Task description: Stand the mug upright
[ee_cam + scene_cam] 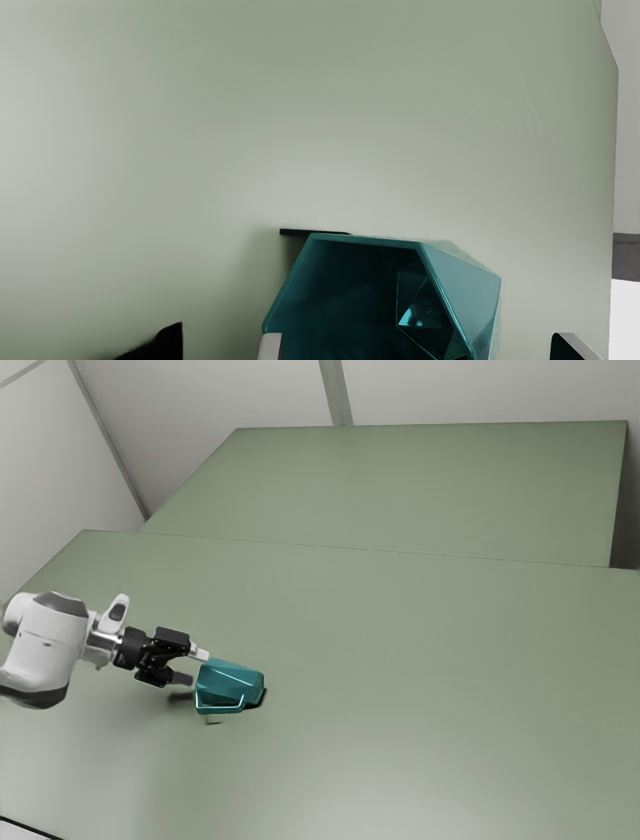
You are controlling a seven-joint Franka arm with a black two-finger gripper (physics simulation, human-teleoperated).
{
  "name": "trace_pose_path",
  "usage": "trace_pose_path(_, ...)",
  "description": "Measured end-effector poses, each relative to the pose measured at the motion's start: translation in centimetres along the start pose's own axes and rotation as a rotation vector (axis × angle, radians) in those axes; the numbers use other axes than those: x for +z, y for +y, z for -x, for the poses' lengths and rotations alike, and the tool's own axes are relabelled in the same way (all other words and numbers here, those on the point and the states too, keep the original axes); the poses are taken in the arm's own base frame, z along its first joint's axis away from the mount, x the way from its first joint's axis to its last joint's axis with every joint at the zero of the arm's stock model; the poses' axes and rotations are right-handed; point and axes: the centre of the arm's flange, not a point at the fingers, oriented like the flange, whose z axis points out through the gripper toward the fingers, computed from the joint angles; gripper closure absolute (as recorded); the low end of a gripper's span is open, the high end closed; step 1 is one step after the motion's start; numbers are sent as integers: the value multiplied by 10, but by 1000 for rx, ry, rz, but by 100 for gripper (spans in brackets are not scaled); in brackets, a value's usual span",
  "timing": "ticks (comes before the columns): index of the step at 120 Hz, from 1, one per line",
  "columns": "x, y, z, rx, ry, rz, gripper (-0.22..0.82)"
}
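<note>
The gripper (194, 667) is low over the table at the exterior view's left, its fingers apart and pointing at the mug. The teal faceted mug (231, 682) lies on its side, its mouth toward the gripper and its handle on the side nearer the exterior camera. In the wrist view, the open gripper (422, 347) spans the mug (462, 285), whose hollow inside faces the hand. One fingertip (270, 346) overlaps a corner of the rim; the other stands off beyond the outer wall. Whether either touches the mug cannot be told.
The green table (400, 690) extends around the mug, with a second green surface (420, 490) behind it. A table edge shows at the exterior view's lower left. Dark shadows lie beside the mug and below the fingers.
</note>
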Motion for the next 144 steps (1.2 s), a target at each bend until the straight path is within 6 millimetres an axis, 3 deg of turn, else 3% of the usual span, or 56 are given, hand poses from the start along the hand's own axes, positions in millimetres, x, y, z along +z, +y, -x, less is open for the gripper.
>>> trace_pose_path(32,22,11,6,91,-27,28,2)
trace_pose_path(84,33,20,8,186,-40,37,4)
trace_pose_path(108,36,23,8,209,-41,43,26)
trace_pose_path(127,34,23,6,222,-35,42,52)
trace_pose_path(144,33,26,5,236,-30,38,64)
